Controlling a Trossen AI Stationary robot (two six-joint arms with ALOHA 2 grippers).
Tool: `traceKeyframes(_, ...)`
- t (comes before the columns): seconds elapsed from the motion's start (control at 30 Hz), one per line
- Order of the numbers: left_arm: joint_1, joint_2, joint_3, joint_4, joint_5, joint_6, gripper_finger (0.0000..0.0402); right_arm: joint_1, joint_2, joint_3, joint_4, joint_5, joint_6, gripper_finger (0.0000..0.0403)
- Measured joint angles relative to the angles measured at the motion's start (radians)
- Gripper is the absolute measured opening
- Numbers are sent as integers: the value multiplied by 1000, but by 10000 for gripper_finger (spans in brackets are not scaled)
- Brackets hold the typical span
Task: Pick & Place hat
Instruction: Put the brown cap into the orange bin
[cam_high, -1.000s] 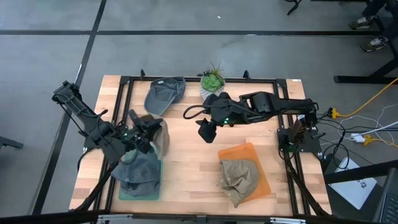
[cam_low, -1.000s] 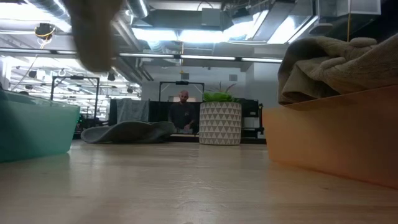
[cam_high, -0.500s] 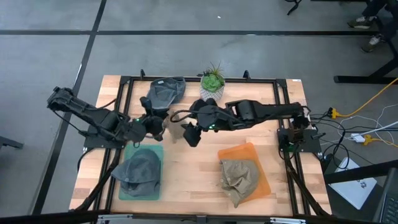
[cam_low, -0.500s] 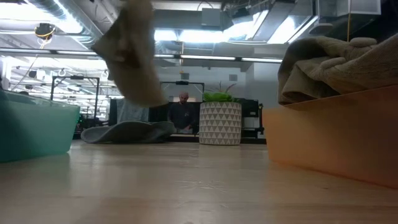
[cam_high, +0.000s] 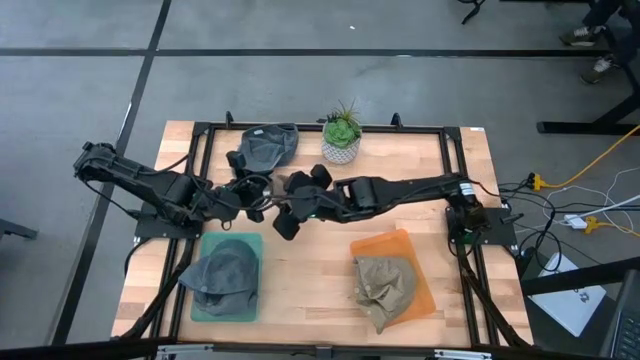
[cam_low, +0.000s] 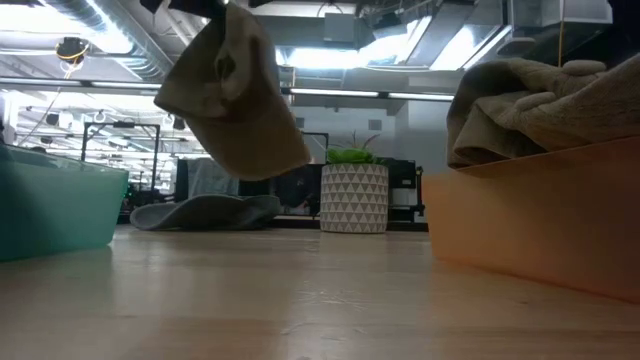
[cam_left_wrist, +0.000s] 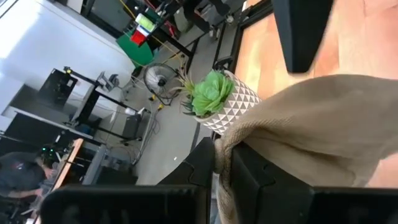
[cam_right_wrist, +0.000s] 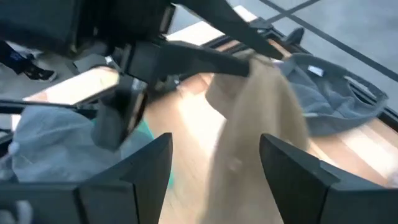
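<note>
Left gripper (cam_high: 262, 203) clamped on tan hat (cam_low: 232, 95), held clear above table centre; right gripper (cam_right_wrist: 211, 177) just beside, jaws wide, astride hat w/o contact.

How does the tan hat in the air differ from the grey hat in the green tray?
The tan hat hangs above the table, pinched by the shut left gripper; the grey hat rests untouched in the green tray. The tan hat droops folded; the grey hat lies spread out. Both are soft cloth hats.
</note>
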Motion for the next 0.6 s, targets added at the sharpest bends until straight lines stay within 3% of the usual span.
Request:
traceKeyframes(0.17,0,0,0,-18,-5,-16,27,-7,45,0,60,7,-22,239)
traceKeyframes(0.4,0,0,0,-20,-3,-19,27,-16,60,0,44,123,-30,236)
traceKeyframes(0.6,0,0,0,-20,5,-30,27,-16,60,0,-5,218,-50,175)
